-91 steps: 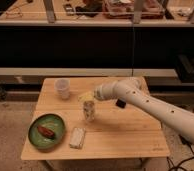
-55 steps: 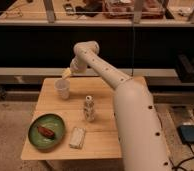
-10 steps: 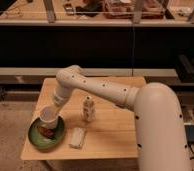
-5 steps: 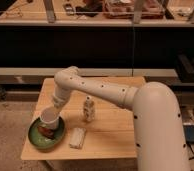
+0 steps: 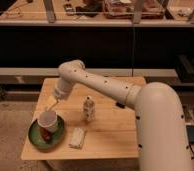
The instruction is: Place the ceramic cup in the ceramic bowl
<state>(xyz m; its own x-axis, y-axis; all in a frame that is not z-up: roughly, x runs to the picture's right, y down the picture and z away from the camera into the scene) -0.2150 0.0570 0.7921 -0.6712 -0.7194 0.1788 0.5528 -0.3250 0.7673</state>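
The cup (image 5: 48, 120) sits in the bowl (image 5: 38, 139), upright, toward the bowl's upper-left part, its rim open to the camera. Something reddish-brown (image 5: 46, 135) lies in the bowl just below the cup, touching or nearly so. The bowl rests at the front-left corner of the worktop (image 5: 110, 135). The end effector (image 5: 52, 103) hangs just above and behind the cup, apart from it by a thin gap; whether it is wide or narrow I cannot tell. The arm (image 5: 97, 85) sweeps in from the right, elbow high over the worktop's back edge. Mid-worktop stands 1 clear jar (image 5: 89, 109), upright. Just right of the bowl lies 1 pale block (image 5: 77, 138), flat.
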